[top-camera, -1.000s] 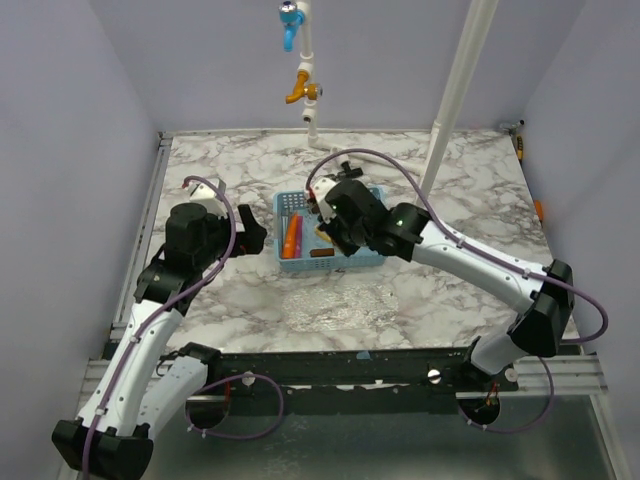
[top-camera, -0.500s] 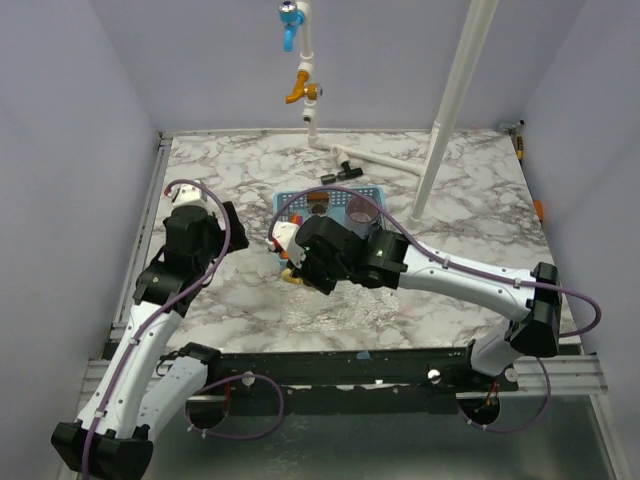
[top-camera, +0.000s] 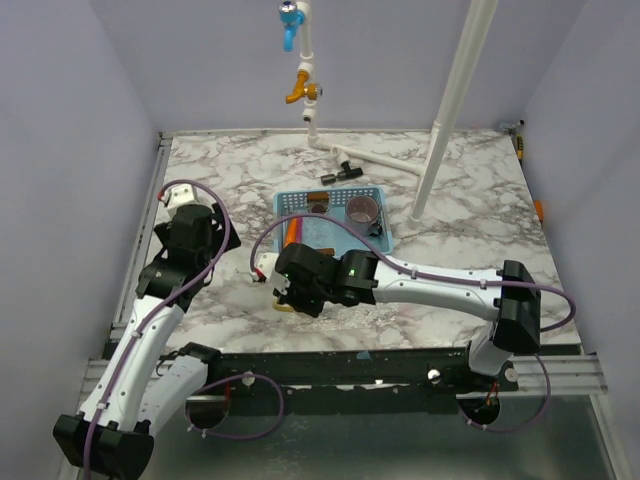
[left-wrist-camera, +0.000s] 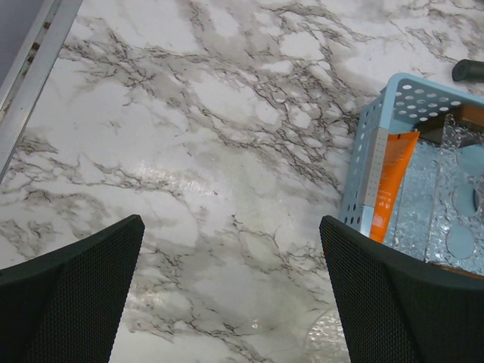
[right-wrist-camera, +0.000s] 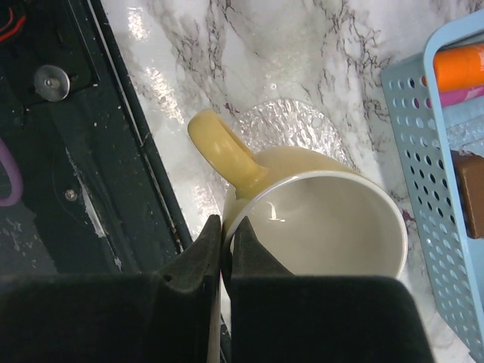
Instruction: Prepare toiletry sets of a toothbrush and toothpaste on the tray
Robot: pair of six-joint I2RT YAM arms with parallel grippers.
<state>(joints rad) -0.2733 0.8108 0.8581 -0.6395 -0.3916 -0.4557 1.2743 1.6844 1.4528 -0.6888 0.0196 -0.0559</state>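
Right wrist view: right gripper (right-wrist-camera: 225, 231) pinches the mug (right-wrist-camera: 318, 227) rim beside the basket (right-wrist-camera: 423, 151); best lowered level onto the clear tray (right-wrist-camera: 287, 125) underneath before releasing; left gripper (left-wrist-camera: 231, 227) wide open.

From above, my right arm covers nearly all the yellow mug (right-wrist-camera: 325, 227); at the wrist, my fingers (right-wrist-camera: 261, 265) hide its near rim. The blue basket (left-wrist-camera: 361, 144) runs off my left wrist view, its wall hiding part of the toothpaste (left-wrist-camera: 392, 178).

No legible text, label or number anywhere
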